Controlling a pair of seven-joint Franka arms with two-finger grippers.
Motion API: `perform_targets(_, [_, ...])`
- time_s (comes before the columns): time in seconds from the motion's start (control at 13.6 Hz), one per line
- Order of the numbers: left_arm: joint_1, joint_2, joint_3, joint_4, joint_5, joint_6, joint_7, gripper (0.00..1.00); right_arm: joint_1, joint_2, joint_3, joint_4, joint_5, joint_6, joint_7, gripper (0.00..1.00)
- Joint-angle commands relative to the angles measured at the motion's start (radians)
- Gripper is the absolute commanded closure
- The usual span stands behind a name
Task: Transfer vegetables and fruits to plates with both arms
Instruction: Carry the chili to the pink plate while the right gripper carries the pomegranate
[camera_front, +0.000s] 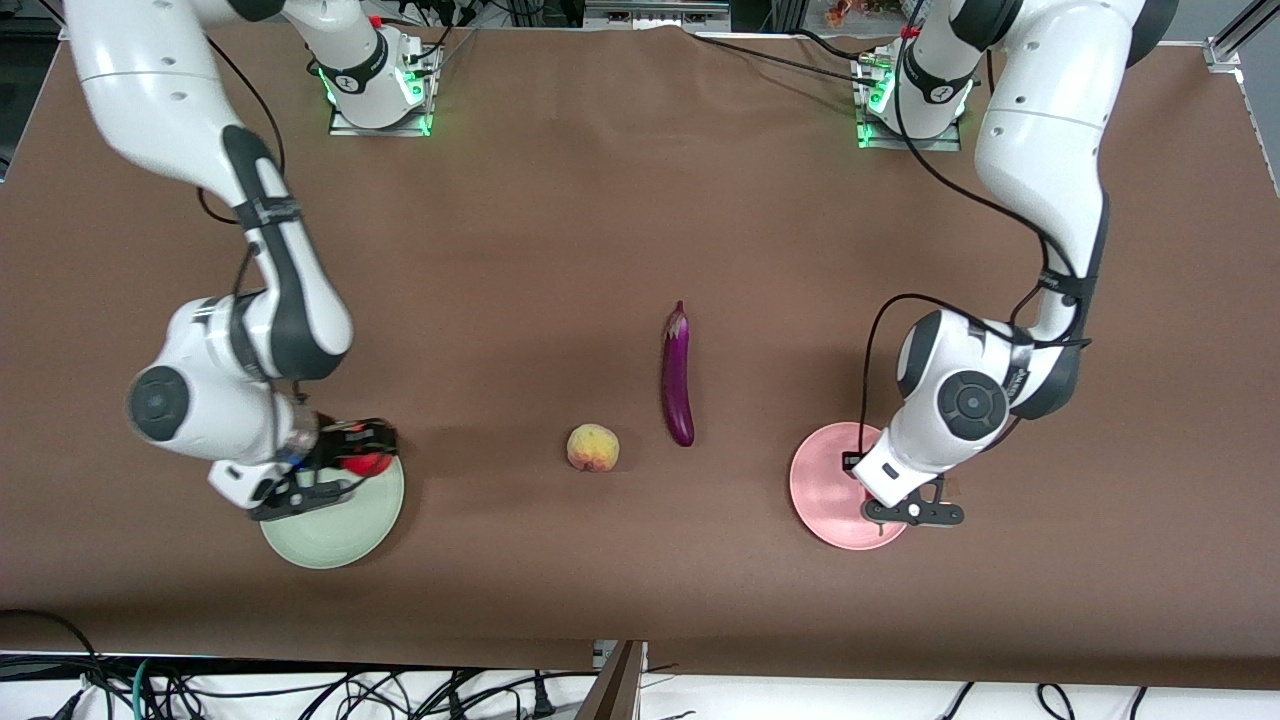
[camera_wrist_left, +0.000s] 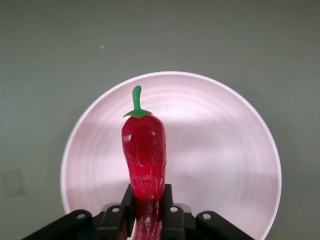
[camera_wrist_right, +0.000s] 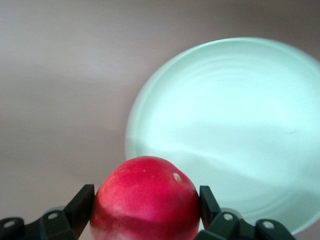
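On the brown table (camera_front: 560, 200), the left gripper (camera_wrist_left: 148, 212) clamped the chili (camera_wrist_left: 144, 155) over the pink plate (camera_front: 815, 490); the right gripper (camera_wrist_right: 147, 210) clamped the pomegranate (camera_wrist_right: 145, 200) over the green plate (camera_front: 340, 540). The next move was probably to lower and release; the peach (camera_front: 592, 447) and eggplant (camera_front: 677, 375) lay mid-table between the plates.

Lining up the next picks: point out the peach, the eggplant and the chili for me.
peach (camera_front: 593, 447), front view, middle of its fuzzy top.
eggplant (camera_front: 677, 378), front view, mid-length of the purple body.
chili pepper (camera_wrist_left: 144, 150), left wrist view, red body above the left pincer (camera_wrist_left: 147, 210) holding it over the pink plate (camera_wrist_left: 225, 150).
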Motion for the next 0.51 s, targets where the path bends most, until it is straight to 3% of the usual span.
perform_targets(0.0, [-0.005, 0.016, -0.004, 0.040, 0.008, 0.009, 0.000, 0.01, -0.028, 0.031, 0.003, -0.003, -0.039, 0.079, -0.097, 0.79])
perform_targets(0.29, [-0.003, -0.019, -0.013, 0.043, 0.008, -0.008, -0.005, 0.00, -0.070, 0.088, 0.002, -0.011, -0.057, 0.220, -0.197, 0.79])
perform_targets(0.37, [-0.003, -0.047, -0.036, 0.037, -0.004, -0.040, -0.009, 0.00, -0.074, 0.093, 0.002, -0.014, -0.054, 0.231, -0.197, 0.72])
perform_targets(0.44, [-0.002, -0.076, -0.071, 0.037, -0.035, -0.117, -0.038, 0.00, -0.076, 0.096, 0.002, -0.014, -0.053, 0.233, -0.186, 0.46])
